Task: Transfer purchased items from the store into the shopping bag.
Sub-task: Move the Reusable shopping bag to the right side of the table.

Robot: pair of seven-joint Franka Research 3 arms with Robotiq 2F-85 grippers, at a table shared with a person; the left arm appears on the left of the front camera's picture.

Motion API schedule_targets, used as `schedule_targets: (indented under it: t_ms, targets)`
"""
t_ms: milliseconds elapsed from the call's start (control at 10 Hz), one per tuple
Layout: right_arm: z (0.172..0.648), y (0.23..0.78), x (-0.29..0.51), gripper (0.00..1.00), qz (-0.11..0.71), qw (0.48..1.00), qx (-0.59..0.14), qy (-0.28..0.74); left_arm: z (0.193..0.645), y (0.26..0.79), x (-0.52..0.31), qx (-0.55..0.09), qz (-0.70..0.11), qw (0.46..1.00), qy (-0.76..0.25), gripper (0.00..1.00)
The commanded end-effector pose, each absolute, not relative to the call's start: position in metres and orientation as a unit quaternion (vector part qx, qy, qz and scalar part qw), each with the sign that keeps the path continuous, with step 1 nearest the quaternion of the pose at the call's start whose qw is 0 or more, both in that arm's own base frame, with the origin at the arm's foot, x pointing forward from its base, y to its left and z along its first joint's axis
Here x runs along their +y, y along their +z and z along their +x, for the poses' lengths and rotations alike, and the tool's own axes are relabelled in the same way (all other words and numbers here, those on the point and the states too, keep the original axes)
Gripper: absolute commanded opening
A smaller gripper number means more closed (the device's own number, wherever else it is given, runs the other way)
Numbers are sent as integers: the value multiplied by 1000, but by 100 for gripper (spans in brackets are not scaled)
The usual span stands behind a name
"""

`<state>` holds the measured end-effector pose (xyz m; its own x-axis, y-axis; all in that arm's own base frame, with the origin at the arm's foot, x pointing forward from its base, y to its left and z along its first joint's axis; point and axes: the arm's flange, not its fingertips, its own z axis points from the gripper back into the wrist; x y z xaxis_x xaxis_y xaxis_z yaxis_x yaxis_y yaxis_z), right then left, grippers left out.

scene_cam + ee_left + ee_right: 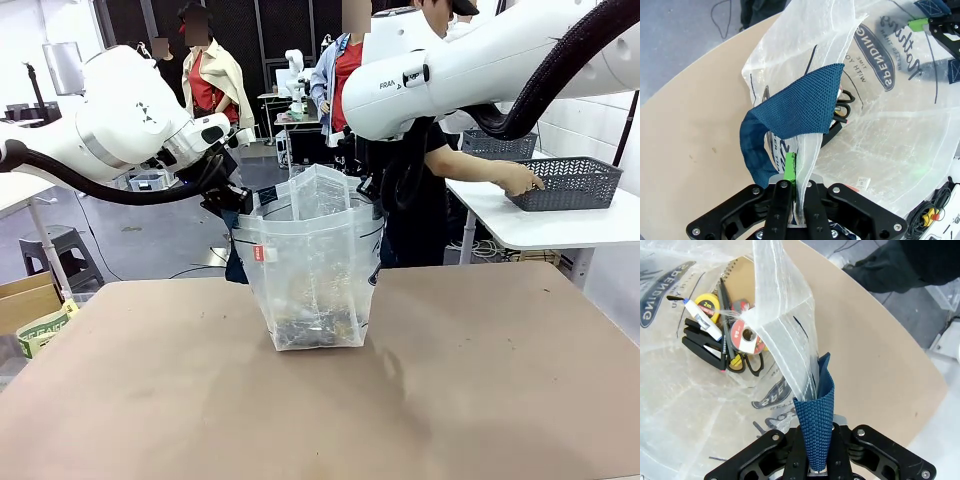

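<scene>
The shopping bag (310, 270), a translucent tote with a red tag, stands upright and held open in the middle of the brown table (480, 380). My left gripper (238, 200) is shut on the bag's left rim by its navy strap (795, 107); its fingers (781, 200) pinch the plastic. My right gripper (374, 192) is shut on the opposite navy strap (815, 425). Purchased items lie at the bag's bottom: a tan spiral notebook (740, 275), a yellow tape measure (707, 305), a tape roll (745, 336), scissors (747, 362) and a black stapler (702, 342). The store (575, 182) sits on a side table, a person's hand (522, 180) at it.
A second grey basket (497, 143) stands behind the first on the white side table (540, 228) at the right. A cardboard box (25, 300) and a stool (60, 250) stand on the floor at the left. The person stands behind the bag.
</scene>
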<state>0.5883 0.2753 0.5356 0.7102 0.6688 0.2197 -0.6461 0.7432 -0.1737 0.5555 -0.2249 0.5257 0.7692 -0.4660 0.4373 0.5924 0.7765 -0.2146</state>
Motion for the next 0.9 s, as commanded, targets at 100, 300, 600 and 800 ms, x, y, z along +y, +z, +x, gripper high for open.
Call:
schedule_targets:
  t_ms: [100, 300, 600, 800]
  targets:
    - [588, 538, 274, 0, -42, 924, -137, 355, 555, 531, -223, -186, -173, 924, -285, 0]
    - [588, 538, 274, 0, -42, 924, -137, 355, 555, 531, -223, -186, -173, 924, -285, 0]
    - [588, 538, 274, 0, -42, 924, -137, 355, 555, 531, -223, -186, -173, 924, -285, 0]
    - [588, 538, 274, 0, -42, 924, -137, 355, 555, 531, -223, -186, -173, 924, -285, 0]
